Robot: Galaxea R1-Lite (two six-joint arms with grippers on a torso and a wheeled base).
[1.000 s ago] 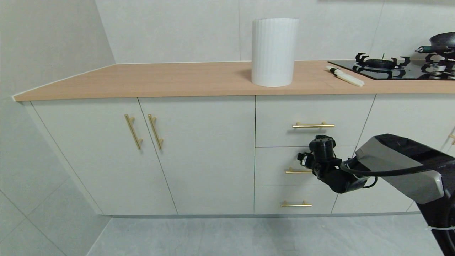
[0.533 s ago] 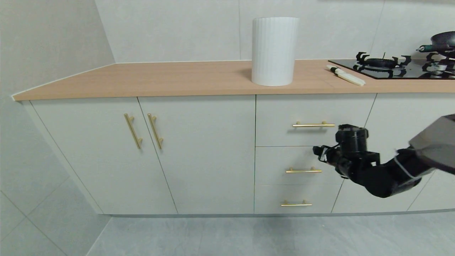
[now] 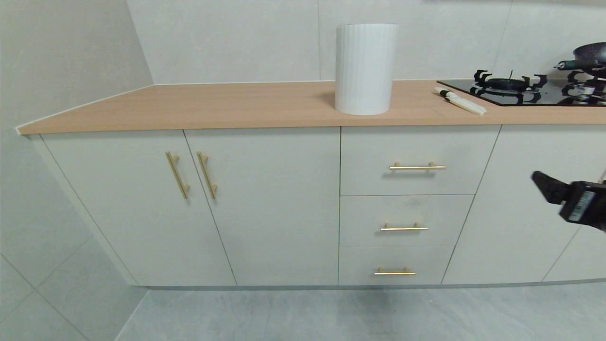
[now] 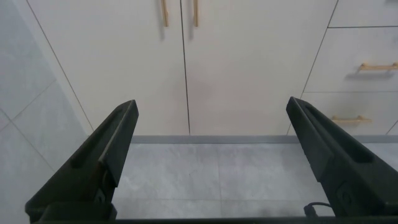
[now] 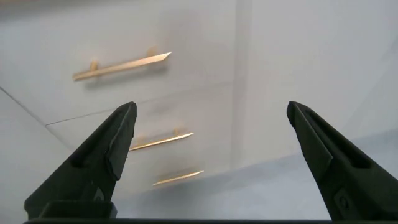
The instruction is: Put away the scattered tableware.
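Matte pale cabinets (image 3: 265, 203) with slim brass bar handles (image 3: 416, 166) carry a smooth wood-grain counter (image 3: 213, 106). On it stands a ribbed white cylinder (image 3: 364, 68). A pale, slender utensil (image 3: 461, 102) lies flat between the cylinder and the glossy black hob (image 3: 521, 94). The left gripper (image 4: 211, 109) and right gripper (image 5: 211, 112) have tapered black fingers, spread wide and empty.

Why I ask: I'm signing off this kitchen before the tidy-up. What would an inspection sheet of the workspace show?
Surface: wooden countertop, level, in a tiled corner.
Job's things: pale utensil lying flat on the countertop beside the hob; white ribbed container upright on the countertop.
Clutter: nothing seen.
Grippers: left gripper with fingers open, holding nothing, low before the cabinet doors; right gripper with fingers open, holding nothing, facing the drawers.
Cables: a short black cable low in the left wrist view.
Surroundings: gas hob with a pan; drawers and doors all shut.
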